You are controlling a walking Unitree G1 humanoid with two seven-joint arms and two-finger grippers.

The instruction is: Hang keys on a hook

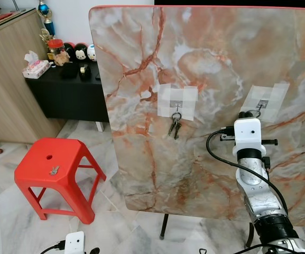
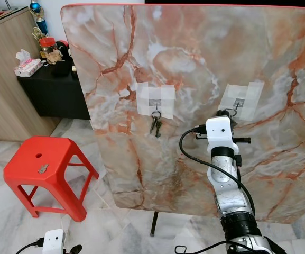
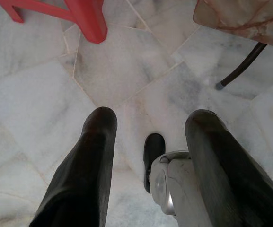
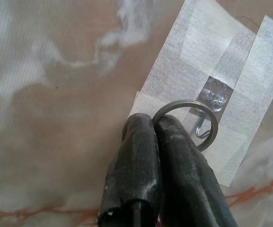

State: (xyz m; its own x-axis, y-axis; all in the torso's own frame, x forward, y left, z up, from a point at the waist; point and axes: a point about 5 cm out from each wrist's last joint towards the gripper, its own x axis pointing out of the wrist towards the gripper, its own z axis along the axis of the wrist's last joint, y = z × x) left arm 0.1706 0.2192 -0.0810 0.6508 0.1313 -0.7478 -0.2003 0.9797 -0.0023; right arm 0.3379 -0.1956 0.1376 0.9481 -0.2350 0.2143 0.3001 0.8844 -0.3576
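Observation:
An upright marble board (image 1: pixel 205 53) carries two taped hooks. A bunch of keys (image 1: pixel 174 127) hangs from the left hook (image 1: pixel 177 107). My right gripper (image 4: pixel 154 124) is raised to the right hook (image 4: pixel 211 101) and is shut on a metal key ring (image 4: pixel 193 106). The ring lies against the tape and overlaps the hook's wire. In the eye views the white wrist camera (image 1: pixel 248 135) hides the fingers just below that hook (image 1: pixel 261 105). A small bunch of keys rests on the red stool (image 1: pixel 70 153). My left gripper (image 3: pixel 153 116) hangs low over the floor, open and holding nothing.
The board stands on thin black legs (image 1: pixel 164 226) on a marble tile floor (image 3: pixel 127 61). Left of it is the red stool, and behind that a black side table (image 1: pixel 62 92) with small items and a wooden cabinet (image 1: pixel 4 79).

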